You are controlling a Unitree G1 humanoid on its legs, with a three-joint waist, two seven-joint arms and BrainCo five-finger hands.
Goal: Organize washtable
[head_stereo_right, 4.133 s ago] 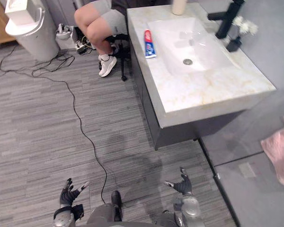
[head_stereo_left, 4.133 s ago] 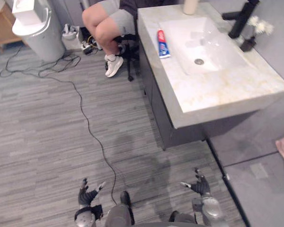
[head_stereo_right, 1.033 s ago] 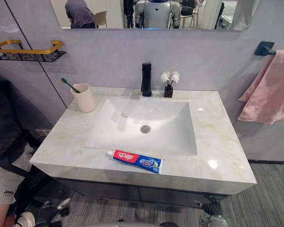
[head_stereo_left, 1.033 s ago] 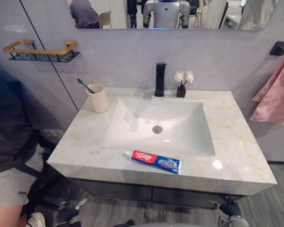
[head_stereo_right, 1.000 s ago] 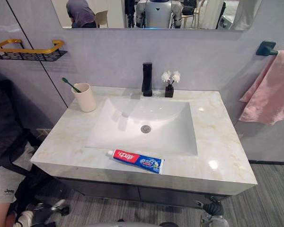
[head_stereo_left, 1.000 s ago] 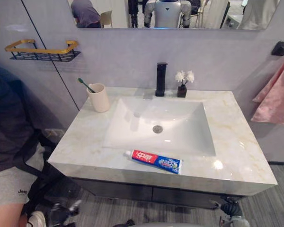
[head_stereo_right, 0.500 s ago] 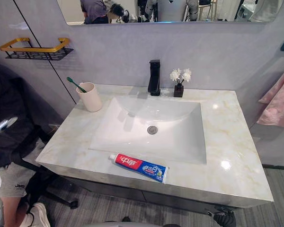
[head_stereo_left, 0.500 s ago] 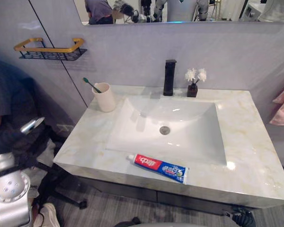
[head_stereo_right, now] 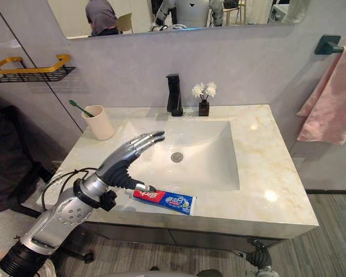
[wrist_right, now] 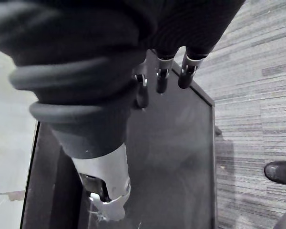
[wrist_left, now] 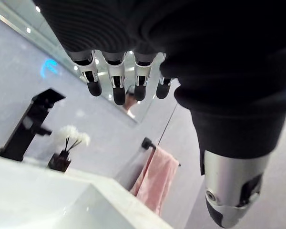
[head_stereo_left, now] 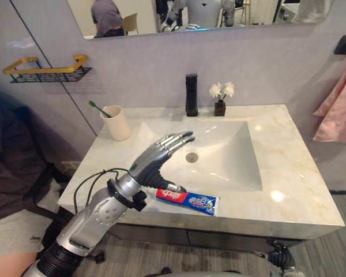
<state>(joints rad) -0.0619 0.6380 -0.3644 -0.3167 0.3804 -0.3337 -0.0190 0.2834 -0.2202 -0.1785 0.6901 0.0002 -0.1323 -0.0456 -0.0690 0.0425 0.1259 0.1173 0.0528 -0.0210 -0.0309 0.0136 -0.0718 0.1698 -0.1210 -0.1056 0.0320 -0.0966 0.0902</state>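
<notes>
My left hand [head_stereo_left: 159, 154] is out over the front-left corner of the sink [head_stereo_left: 222, 154], palm down. Its fingers [head_stereo_left: 179, 138] are straight, lying side by side and holding nothing; the left wrist view shows the same loose, straight row. The thumb hangs just above the cap end of the toothpaste [head_stereo_left: 190, 200], and I cannot tell whether it touches.

The toothpaste lies flat on the counter [head_stereo_left: 303, 187] along the front rim of the sink, cap end toward the sink's left corner. At the back-left corner of the sink stands a cream cup [head_stereo_left: 118, 122] with a green toothbrush [head_stereo_left: 97, 108] leaning in it. Behind the sink, at the middle of its back rim, is the black faucet [head_stereo_left: 191, 95], with a small dark vase of white flowers [head_stereo_left: 220, 98] just beside it.

My right hand [wrist_right: 160, 76] hangs low, below the front-right corner of the sink, by the dark cabinet front [wrist_right: 181, 157], its fingers relaxed and empty.

A pink towel [head_stereo_left: 337, 109] hangs on the wall to the right of the sink, and a person [head_stereo_left: 11, 173] sits to its left.
</notes>
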